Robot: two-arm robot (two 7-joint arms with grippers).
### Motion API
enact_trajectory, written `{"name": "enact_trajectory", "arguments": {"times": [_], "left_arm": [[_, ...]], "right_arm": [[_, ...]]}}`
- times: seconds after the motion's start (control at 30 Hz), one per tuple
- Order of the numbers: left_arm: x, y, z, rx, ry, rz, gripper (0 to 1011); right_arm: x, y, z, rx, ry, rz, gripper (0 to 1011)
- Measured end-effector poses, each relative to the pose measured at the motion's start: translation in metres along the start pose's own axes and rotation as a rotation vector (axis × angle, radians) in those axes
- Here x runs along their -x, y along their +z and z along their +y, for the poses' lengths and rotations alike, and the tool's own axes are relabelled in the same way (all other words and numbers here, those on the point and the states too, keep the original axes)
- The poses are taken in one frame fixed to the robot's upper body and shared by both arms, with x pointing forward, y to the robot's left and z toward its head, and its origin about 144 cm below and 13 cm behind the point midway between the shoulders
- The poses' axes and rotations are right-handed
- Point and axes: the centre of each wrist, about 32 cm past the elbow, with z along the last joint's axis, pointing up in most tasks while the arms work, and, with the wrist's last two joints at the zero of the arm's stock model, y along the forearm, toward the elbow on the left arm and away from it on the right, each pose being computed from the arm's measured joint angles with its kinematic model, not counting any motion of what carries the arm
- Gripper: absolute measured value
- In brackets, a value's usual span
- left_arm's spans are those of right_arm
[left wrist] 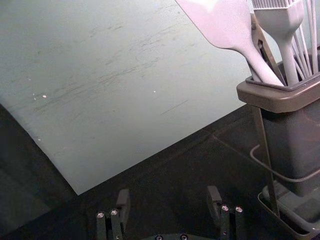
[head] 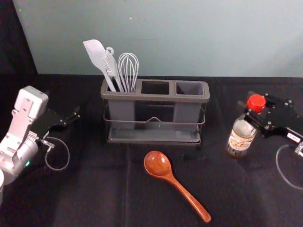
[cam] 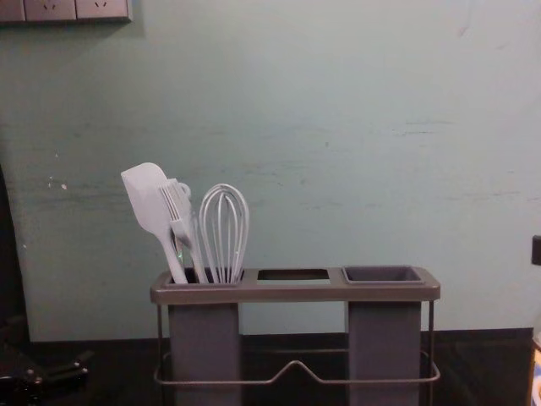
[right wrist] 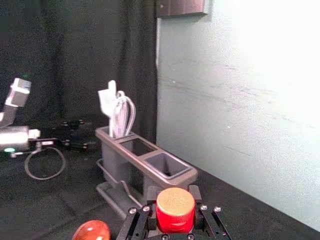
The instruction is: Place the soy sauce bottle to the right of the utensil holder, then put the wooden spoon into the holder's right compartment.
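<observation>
Right of the utensil holder (head: 155, 97), soy sauce bottle (head: 241, 135) is in the right gripper (head: 247, 109), jaws clenched around it just below the red cap (head: 256, 102). Neck is mostly hidden by the black fingers, and those blend into the black cloth (head: 94, 189), so exact contact is hard to read. Can't tell if the base touches the cloth or hangs just over it; same for any real tilt (the head camera's angle could fake a lean). Right wrist view looks down on the cap between the jaws, body of the bottle hidden underneath. Chest view cuts the bottle off at the right edge, leaving a sliver with a bit of label. Wooden spoon (head: 177, 186) lies on the cloth in front of the holder, bowl end nearer the holder, handle angled toward the near right; right wrist view catches part of the bowl, cut off at the border. Holder's left compartment has the spatula (head: 97, 56), brush (cam: 178, 211) and whisk (head: 128, 71), lower ends hidden inside. In the head view the brush is partly behind the spatula, hard to make out. Left gripper (head: 70, 119) is parked left of the holder, released, jaws spread with a gap between; dark on dark from the head, clear in its wrist view. That view also crops the holder and whisk.
</observation>
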Motion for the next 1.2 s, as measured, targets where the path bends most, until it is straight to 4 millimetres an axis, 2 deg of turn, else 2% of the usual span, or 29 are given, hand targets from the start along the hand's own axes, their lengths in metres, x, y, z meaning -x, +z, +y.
{"name": "enact_trajectory", "arguments": {"times": [0.17, 0.77, 1.2], "left_arm": [[0.0, 0.0, 0.0, 0.0, 0.0, 0.0, 1005], [0.0, 0.0, 0.0, 0.0, 0.0, 0.0, 1005], [0.0, 0.0, 0.0, 0.0, 0.0, 0.0, 1005]], "right_arm": [[-0.006, 0.0, 0.005, 0.011, -0.017, -0.007, 382], [-0.024, -0.017, 0.045, 0.021, -0.083, 0.006, 382], [-0.024, -0.026, 0.061, 0.007, -0.096, -0.001, 382]]}}
